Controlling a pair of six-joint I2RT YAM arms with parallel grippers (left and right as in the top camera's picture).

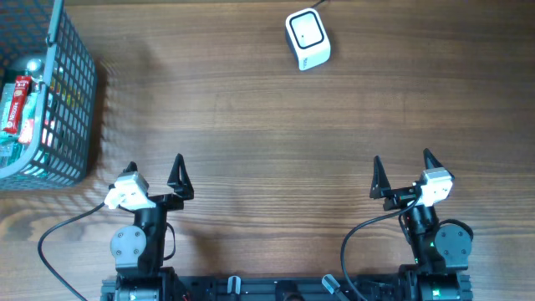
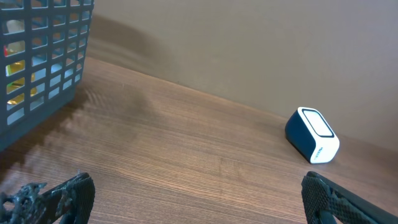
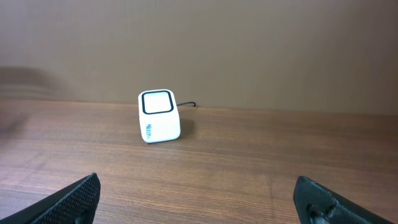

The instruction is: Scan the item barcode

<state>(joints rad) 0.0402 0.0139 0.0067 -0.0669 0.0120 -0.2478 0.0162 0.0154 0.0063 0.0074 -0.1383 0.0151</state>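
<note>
While left gripper (image 1: 155, 161) and right gripper (image 1: 402, 155) gape empty, scanner (image 1: 308, 38) well ahead, basket (image 1: 71, 100) off left

- The white scanner (image 3: 160, 117) had tiny blue writing on its side, too small to read.
- The red packet (image 1: 15, 102) in the basket (image 1: 73, 96) had print, too blurry to read.
</note>
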